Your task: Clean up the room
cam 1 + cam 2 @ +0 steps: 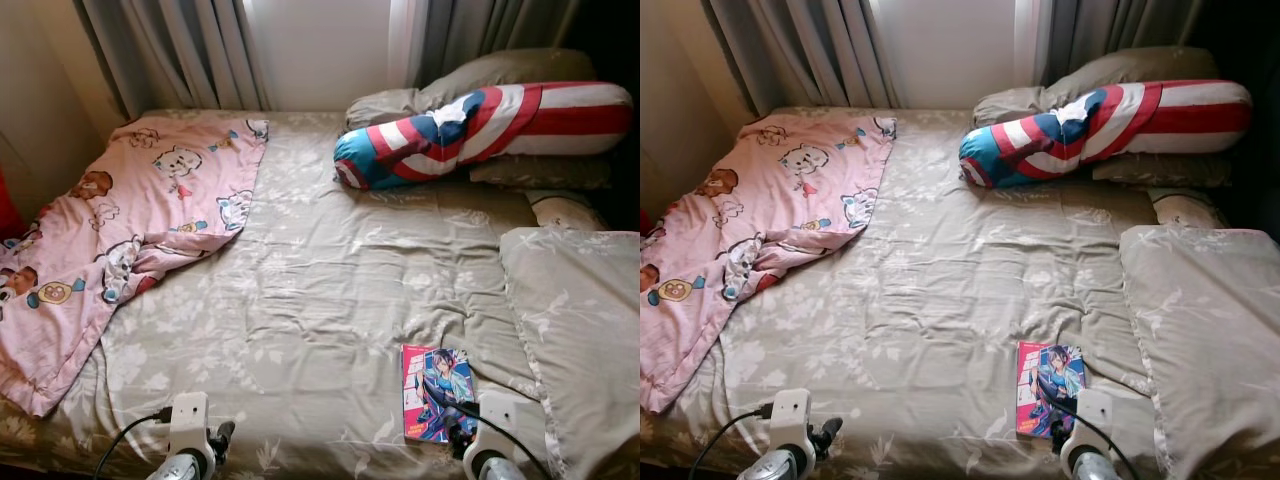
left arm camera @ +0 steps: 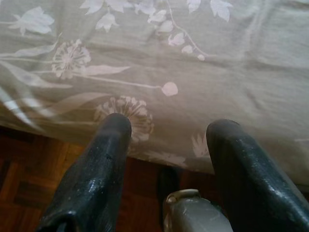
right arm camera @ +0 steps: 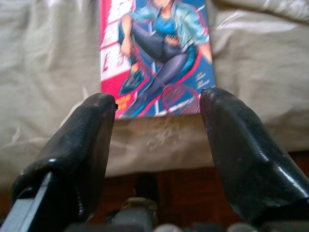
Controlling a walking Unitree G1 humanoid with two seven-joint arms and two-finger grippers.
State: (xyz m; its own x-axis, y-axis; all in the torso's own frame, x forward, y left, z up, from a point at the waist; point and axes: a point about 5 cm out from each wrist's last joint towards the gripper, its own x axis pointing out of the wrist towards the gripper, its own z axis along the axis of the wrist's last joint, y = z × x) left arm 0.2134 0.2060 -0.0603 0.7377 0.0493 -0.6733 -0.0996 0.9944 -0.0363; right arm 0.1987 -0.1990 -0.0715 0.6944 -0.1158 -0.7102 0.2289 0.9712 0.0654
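I am looking down on a bed [image 1: 330, 290] spread with a grey-green floral cover, curtains drawn behind it at twelve o'clock. A comic book [image 1: 437, 392] with a bright pink-and-blue cover lies flat near the bed's front edge, at about five o'clock in the head view. My right gripper [image 3: 157, 113] hovers just short of it with its two black fingers [image 3: 241, 145] spread apart, the book's near edge lying between and just beyond the fingertips, not gripped; I cannot tell whether the tips touch the cover. Below them the bed's edge and a strip of dark wooden floor [image 3: 183, 183] show. My left gripper [image 2: 166, 128] is at seven o'clock in the head view, its fingers likewise apart and holding nothing, poised over the hanging edge of the floral cover with parquet beneath it. A pink cartoon-print blanket [image 1: 120, 225] lies rumpled across the bed from ten to eight o'clock, one corner draped off the side. A long bolster [image 1: 480, 125] in red, white and blue stripes rests at one o'clock on a grey pillow [image 1: 480, 75]. Another pillow [image 1: 580, 330] in the floral fabric lies at three to four o'clock, just beside the book.
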